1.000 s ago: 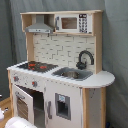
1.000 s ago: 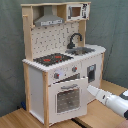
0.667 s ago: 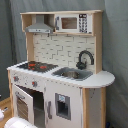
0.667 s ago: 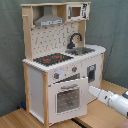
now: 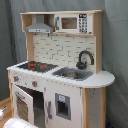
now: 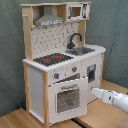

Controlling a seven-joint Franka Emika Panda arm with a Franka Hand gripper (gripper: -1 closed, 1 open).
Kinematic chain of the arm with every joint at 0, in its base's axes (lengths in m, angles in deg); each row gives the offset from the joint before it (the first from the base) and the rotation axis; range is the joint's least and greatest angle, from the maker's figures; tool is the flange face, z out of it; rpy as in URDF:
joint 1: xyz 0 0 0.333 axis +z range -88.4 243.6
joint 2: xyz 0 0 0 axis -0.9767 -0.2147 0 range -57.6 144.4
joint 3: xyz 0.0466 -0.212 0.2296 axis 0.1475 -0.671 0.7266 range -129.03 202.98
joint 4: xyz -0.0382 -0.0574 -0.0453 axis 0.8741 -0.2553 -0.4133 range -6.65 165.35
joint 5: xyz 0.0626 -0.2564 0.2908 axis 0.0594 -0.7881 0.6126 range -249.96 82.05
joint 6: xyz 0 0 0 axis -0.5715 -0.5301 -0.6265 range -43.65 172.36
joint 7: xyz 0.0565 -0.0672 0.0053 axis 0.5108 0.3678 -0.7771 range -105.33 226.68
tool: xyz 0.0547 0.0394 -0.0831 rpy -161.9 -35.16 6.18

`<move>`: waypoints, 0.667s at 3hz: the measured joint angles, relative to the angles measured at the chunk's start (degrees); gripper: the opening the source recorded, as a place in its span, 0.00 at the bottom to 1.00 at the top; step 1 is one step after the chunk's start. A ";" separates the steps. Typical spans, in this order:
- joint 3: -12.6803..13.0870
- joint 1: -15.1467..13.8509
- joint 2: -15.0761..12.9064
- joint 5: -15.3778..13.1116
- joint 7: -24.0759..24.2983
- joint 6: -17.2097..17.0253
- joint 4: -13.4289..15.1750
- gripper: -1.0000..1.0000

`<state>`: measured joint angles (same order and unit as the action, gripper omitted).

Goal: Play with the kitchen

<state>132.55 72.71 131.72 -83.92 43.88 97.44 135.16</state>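
The kitchen [image 5: 65, 50] is a white and light-wood toy unit, seen in both exterior views [image 6: 50, 37]. It has a black-red hob [image 6: 52, 59], a black faucet [image 6: 75, 39] over a sink [image 6: 82, 50], a grey hood [image 6: 49, 20] and a small microwave [image 6: 76, 11]. The windowed oven door [image 6: 67, 97] hangs ajar, its right edge swung outward. My gripper [image 6: 93, 91] sits at the end of the white arm [image 6: 112, 99], right beside that open edge. In the first exterior view the oven door [image 5: 22, 102] also stands ajar, and a white part of the arm [image 5: 17, 123] shows at the bottom left.
The kitchen stands on a wooden surface [image 6: 100, 119]. A grey curtain [image 6: 10, 50] hangs behind it. A small cupboard door [image 6: 91, 72] with a dark window sits beside the oven, under the sink.
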 joint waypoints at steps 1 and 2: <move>-0.48 2.50 0.56 0.84 -5.87 0.99 1.84 1.00; -0.89 4.76 0.92 1.58 -11.17 1.70 3.51 1.00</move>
<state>131.66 77.47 132.64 -82.34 32.71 99.14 138.68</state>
